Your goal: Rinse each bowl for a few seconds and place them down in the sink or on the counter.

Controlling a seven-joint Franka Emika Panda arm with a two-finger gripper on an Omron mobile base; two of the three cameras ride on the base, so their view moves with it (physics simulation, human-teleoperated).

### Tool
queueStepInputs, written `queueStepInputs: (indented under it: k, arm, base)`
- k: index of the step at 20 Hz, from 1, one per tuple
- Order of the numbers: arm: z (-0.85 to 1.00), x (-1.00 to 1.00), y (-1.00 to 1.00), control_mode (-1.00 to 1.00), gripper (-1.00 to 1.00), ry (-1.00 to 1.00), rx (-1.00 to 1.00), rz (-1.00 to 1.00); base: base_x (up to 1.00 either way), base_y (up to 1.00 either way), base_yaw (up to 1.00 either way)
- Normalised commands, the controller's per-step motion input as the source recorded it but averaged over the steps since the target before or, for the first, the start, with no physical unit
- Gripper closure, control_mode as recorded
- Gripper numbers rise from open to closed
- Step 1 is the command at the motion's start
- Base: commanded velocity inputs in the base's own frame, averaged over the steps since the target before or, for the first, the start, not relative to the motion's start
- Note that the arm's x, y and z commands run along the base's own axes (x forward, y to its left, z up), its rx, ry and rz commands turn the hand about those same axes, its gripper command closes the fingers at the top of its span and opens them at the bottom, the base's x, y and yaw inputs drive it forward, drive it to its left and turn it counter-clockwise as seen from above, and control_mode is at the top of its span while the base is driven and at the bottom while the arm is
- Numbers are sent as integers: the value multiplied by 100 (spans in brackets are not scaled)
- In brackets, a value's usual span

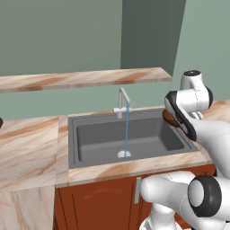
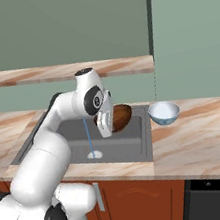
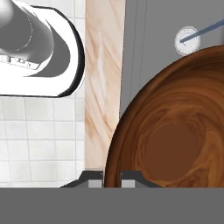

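From the left base view we saw water falling from the faucet to the sink drain. The right base view added 1 pale bowl on the counter by the sink's right edge. In the hand view our gripper was clamped on the brown bowl rim.

Marble counter: pale bowl beside sink.

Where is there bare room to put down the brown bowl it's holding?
The sink floor is bare on both sides of the water stream, which falls on the drain. The counter is open beyond the pale bowl, and also left of the basin. It is crowded at the sink's right rim, where the gripper holds the brown bowl.
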Motion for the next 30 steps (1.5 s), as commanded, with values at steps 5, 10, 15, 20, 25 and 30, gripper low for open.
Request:
queueStepInputs:
  k: [5, 10, 15, 20, 25, 30]
  arm:
    - [-5, 2, 33, -100, 100, -2, 1, 2]
    - [-5, 10, 42, -100, 100, -2, 0, 1]
    - [-13, 10, 36, -100, 100, -1, 0, 0]
    - [-15, 10, 32, -100, 100, -2, 1, 0]
    - [-12, 10, 27, -100, 100, -3, 1, 0]
    - [-6, 10, 24, -100, 100, -3, 0, 0]
  base:
    - [0, 0, 0]
    - [0, 0, 0]
    - [0, 0, 0]
    - [0, 0, 0]
    - [0, 0, 0]
    - [0, 0, 0]
